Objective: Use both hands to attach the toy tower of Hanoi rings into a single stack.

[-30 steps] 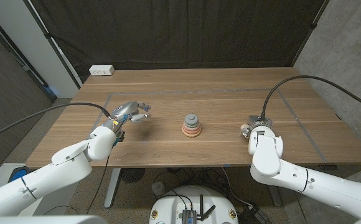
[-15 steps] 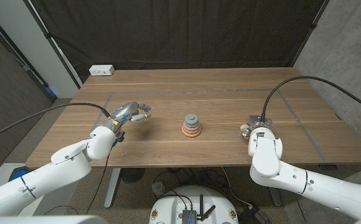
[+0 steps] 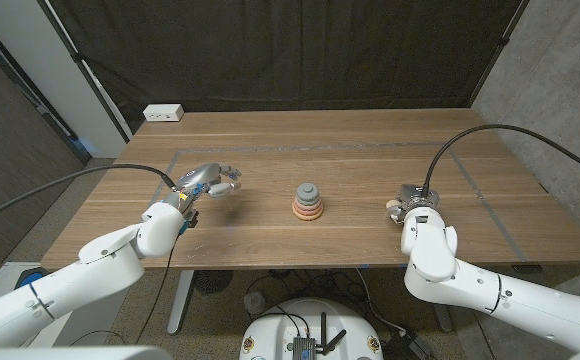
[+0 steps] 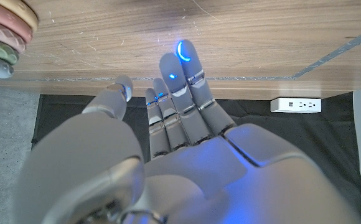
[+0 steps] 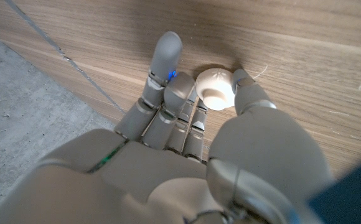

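Reaching in from the bottom left corner of the head view, the robot's left arm stretches diagonally over the wooden counter (image 3: 370, 150), and its left hand (image 3: 213, 181) is raised a little above the wood, casting a small shadow beneath it. That hand holds nothing; in the left wrist view its fingers (image 4: 179, 93) extend straight and close together, with the thumb set slightly apart, and blue lights glow on the fingertips. Near the middle of the counter stands the stack of tower of Hanoi rings (image 3: 308, 201), upright, with wide orange and pink rings low down, a greenish ring above them and a grey rounded piece on top. It sits between the two hands and well apart from both. On the other side, the right arm comes up from the bottom right corner, a black cable arching over it, and the right hand (image 3: 409, 205) sits low at the counter surface. In the right wrist view a small white ring piece (image 5: 216, 88) lies on the wood between the right hand's fingers and thumb, touching or nearly touching them; whether it is actually pinched cannot be told. A white power strip (image 3: 164, 113) lies at the far left corner of the counter.
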Controlling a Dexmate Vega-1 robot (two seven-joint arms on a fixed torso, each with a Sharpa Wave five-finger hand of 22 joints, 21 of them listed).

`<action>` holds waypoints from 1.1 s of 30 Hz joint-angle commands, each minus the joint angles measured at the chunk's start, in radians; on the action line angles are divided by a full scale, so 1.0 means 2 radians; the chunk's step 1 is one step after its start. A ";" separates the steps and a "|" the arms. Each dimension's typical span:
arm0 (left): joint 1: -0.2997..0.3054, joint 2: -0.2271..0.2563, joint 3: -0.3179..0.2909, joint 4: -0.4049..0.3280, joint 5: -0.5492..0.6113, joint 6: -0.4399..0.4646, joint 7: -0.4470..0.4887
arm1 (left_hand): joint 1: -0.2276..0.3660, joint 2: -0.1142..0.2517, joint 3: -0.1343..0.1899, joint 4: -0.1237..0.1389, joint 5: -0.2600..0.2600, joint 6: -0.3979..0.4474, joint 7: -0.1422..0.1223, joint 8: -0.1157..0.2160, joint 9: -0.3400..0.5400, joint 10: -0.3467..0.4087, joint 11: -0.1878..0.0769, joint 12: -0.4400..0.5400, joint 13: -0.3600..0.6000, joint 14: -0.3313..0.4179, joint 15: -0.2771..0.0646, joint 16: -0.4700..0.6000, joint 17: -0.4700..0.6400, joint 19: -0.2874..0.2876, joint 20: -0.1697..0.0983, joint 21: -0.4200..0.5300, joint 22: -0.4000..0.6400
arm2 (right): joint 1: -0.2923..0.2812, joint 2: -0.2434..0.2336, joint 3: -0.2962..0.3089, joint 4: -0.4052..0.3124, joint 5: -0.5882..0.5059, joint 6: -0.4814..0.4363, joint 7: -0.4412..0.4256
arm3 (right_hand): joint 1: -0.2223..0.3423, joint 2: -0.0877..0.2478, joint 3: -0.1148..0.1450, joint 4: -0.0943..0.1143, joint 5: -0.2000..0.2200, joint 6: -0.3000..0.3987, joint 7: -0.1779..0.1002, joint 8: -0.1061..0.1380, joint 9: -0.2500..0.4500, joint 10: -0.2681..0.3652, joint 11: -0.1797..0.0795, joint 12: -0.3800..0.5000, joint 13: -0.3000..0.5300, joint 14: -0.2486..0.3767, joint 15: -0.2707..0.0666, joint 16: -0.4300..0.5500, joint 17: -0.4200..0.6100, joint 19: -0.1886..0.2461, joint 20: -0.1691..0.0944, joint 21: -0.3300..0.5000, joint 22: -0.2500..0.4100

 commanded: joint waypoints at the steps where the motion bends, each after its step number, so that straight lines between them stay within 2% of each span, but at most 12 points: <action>1: -0.001 0.001 -0.001 0.000 0.000 0.000 0.000 | -0.006 0.000 0.004 -0.001 0.002 0.006 -0.001 0.000 0.001 0.005 0.000 0.000 0.002 0.005 -0.046 0.000 0.000 0.005 -0.042 -0.002 0.000 | -0.001 -0.009 0.006 -0.016 0.029 -0.002 -0.035 | 0.009 0.012 0.006 0.000 0.003 0.015 -0.006 0.004 0.003 0.031 -0.022 0.002 0.004 0.007 0.000 0.005 0.001 0.006 -0.009 0.001 0.002; 16: -0.005 0.000 0.003 0.001 0.002 -0.002 -0.001 | -0.010 -0.001 0.008 -0.002 0.002 0.007 -0.001 -0.001 0.001 0.006 0.000 -0.001 0.002 0.006 -0.046 -0.001 -0.001 0.005 -0.042 -0.002 0.001 | 0.008 -0.033 0.008 -0.042 0.095 -0.002 -0.090 | 0.019 0.018 0.015 -0.004 0.009 0.020 -0.004 0.005 0.003 0.033 -0.020 -0.001 0.009 0.009 0.000 0.016 0.002 0.012 -0.009 0.003 0.005; 25: -0.001 0.000 0.000 -0.003 0.003 0.001 0.001 | -0.012 -0.002 0.009 -0.002 0.002 0.009 0.000 -0.001 0.001 0.009 0.000 -0.001 0.002 0.006 -0.046 0.000 0.000 0.005 -0.042 -0.002 0.001 | 0.002 -0.034 0.019 -0.052 0.076 -0.002 -0.070 | 0.022 0.017 0.018 -0.004 0.011 0.021 -0.003 0.005 0.003 0.035 -0.018 -0.003 0.012 0.010 0.000 0.022 0.002 0.015 -0.009 0.004 0.006; 33: -0.001 0.001 -0.001 -0.005 0.004 0.004 0.001 | -0.013 -0.003 0.011 -0.003 0.002 0.010 -0.001 -0.001 0.001 0.011 -0.001 -0.001 0.002 0.007 -0.046 0.000 0.000 0.005 -0.041 -0.002 0.001 | 0.007 -0.044 0.015 -0.066 0.064 -0.002 -0.057 | 0.023 0.018 0.021 -0.004 0.013 0.024 0.000 0.005 0.003 0.039 -0.019 -0.004 0.014 0.010 0.000 0.027 0.002 0.016 -0.008 0.005 0.007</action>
